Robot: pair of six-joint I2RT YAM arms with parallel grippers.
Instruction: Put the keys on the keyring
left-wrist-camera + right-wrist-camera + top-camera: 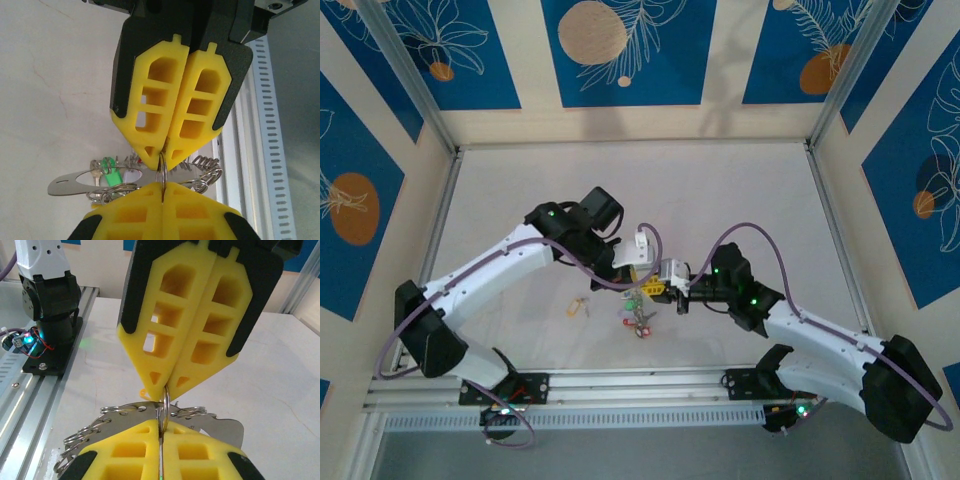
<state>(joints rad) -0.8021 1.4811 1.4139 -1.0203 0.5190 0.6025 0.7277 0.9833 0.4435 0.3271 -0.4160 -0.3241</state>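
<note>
Thin shiny grey metal keyring loop [165, 401]; matt yellow plastic fingers [150, 362]; glossy green plastic tag [111, 177] at its 9 o'clock; matt off-white tabletop [50, 75].

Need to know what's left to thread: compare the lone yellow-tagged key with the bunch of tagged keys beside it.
The yellow-tagged key lies alone; the bunch is several tagged pieces clustered together. The key's tag is yellow; the bunch shows red and green tags. The key lies further left; the bunch sits nearer the middle of the table. Both are small tagged items seen against the white tabletop.
</note>
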